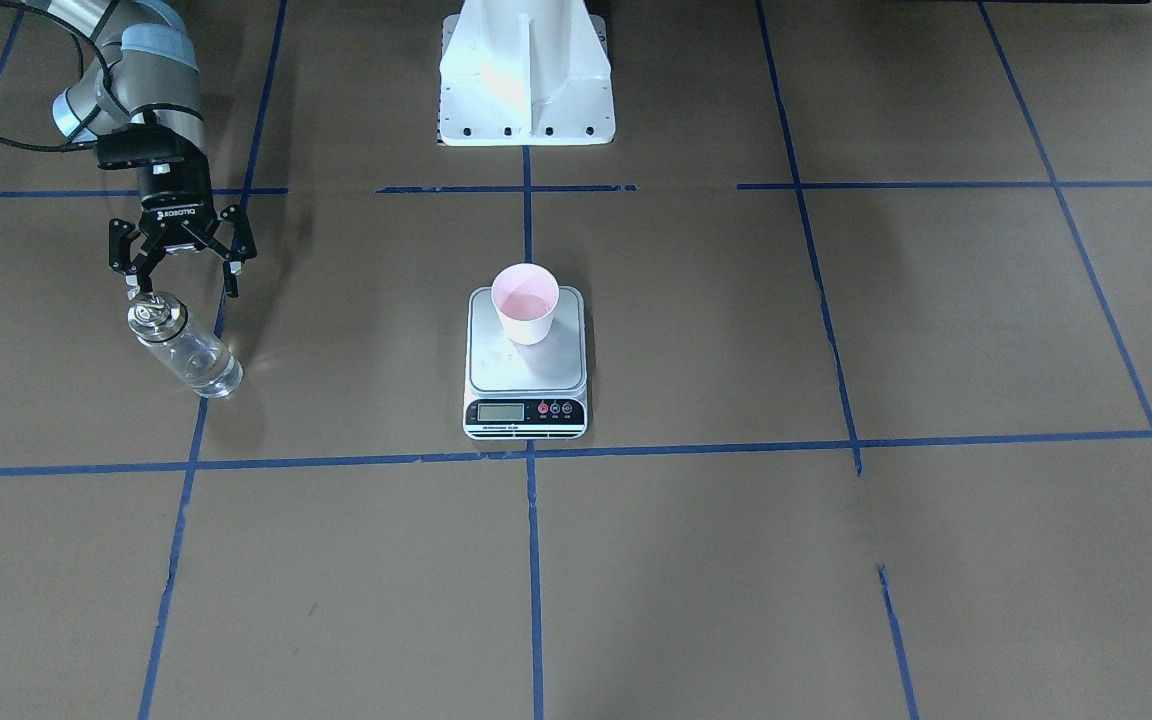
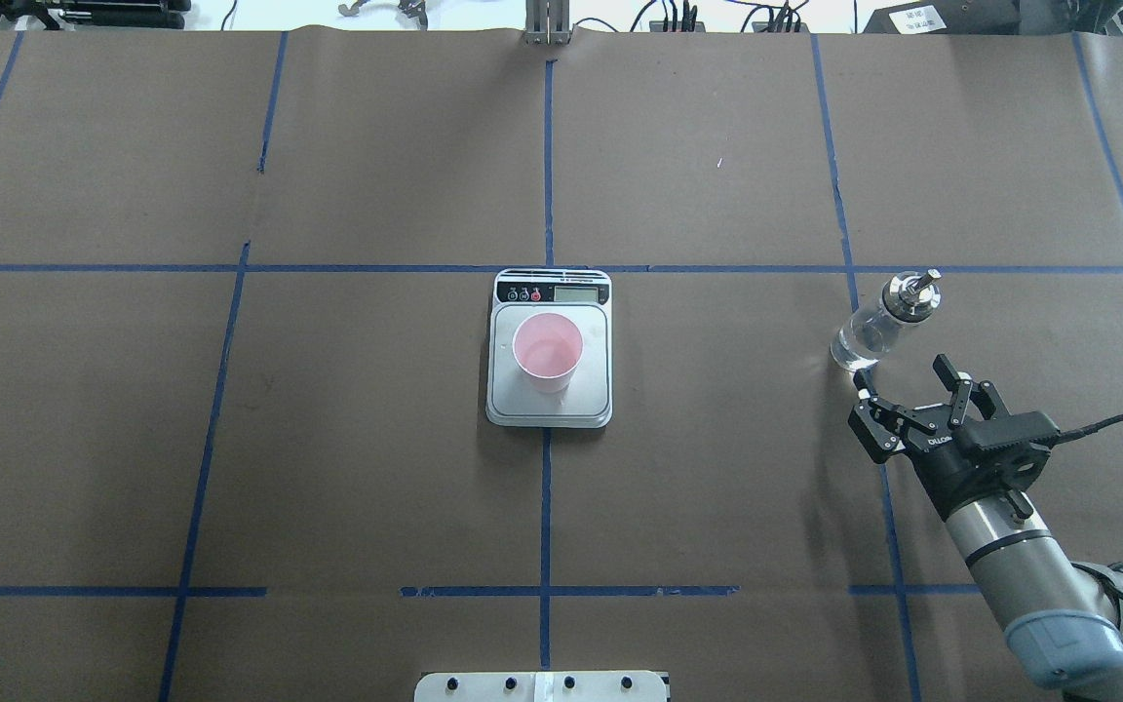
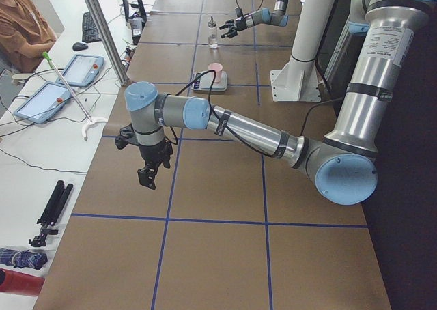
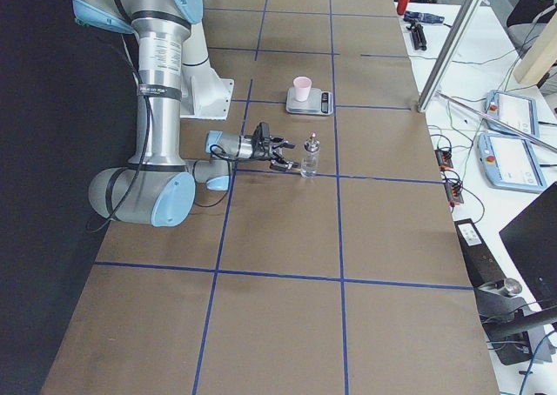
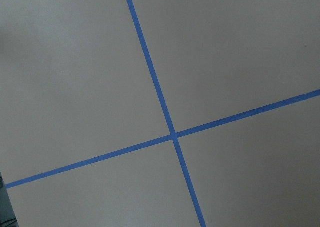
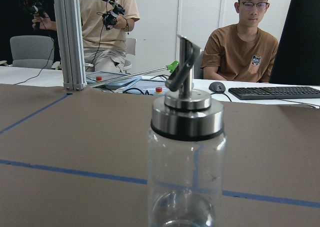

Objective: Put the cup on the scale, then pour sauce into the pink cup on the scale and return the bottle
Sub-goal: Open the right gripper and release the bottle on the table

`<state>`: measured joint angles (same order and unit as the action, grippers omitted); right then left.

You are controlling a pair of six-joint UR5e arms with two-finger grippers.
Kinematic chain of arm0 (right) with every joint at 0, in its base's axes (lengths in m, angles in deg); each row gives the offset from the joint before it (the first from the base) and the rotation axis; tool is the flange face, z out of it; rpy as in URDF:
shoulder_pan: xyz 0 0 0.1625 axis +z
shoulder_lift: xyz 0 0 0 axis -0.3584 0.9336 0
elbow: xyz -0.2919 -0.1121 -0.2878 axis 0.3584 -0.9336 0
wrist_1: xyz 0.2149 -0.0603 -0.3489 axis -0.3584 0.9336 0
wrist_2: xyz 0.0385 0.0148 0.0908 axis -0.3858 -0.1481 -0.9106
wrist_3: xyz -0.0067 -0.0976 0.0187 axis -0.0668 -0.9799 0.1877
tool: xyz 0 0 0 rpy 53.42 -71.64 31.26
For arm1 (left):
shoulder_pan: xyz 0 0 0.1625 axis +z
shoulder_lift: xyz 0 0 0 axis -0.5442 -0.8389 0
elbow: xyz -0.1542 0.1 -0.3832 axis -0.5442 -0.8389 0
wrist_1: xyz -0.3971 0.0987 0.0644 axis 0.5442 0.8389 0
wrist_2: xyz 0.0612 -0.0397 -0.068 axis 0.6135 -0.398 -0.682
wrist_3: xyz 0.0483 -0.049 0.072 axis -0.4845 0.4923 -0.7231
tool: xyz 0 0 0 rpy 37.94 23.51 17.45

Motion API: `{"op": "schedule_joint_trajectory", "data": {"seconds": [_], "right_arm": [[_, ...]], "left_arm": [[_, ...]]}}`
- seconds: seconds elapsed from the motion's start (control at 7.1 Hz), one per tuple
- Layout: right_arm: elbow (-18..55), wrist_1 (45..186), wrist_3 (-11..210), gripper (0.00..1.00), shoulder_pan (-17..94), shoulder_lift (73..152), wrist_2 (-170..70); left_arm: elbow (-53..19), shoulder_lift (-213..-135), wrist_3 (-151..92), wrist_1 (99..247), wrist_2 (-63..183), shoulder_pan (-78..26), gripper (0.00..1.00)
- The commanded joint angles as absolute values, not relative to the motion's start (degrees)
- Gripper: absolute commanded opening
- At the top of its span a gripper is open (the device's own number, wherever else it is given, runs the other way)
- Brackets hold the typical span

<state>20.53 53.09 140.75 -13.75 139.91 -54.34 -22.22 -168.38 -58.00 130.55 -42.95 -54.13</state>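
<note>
The tabletop (image 2: 717, 146) is covered in brown paper marked into squares by blue tape (image 2: 546, 175), with the robot's white pedestal (image 1: 526, 80) at its edge. The left arm (image 3: 239, 129) stretches out over a bare stretch on the robot's left. Its left end effector (image 3: 147, 177) points down above the paper, and its fingers are wide apart. The right arm (image 2: 1000, 546) lies low over the robot's right side. The right end effector (image 2: 901, 378) has its 2 fingers spread wide and holds nothing.

The scale (image 2: 550, 408) sits at the middle of the tabletop on a tape line, display side away from the robot. The bottle (image 2: 878, 327) stands upright on the paper just in front of the spread fingers, not between them and well apart from the scale, its silver spout on top. The sauce (image 1: 208, 372) shows as clear liquid low in the glass. The cup (image 2: 548, 351) stands upright on the scale's silver platform, pink inside facing up.
</note>
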Motion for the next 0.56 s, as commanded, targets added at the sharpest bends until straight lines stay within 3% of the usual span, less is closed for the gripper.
{"op": "schedule_joint_trajectory", "data": {"seconds": [0.0,0.42], "right_arm": [[22.48,50.03,140.65,1.00,-18.09,141.50,-50.23],[31.17,50.46,139.86,1.00,-18.89,145.19,-49.43]], "left_arm": [[-22.23,-168.35,-58.00,130.55,-42.95,-54.13,1.00],[-22.23,-168.44,-58.00,130.55,-42.95,-54.13,1.00]]}}
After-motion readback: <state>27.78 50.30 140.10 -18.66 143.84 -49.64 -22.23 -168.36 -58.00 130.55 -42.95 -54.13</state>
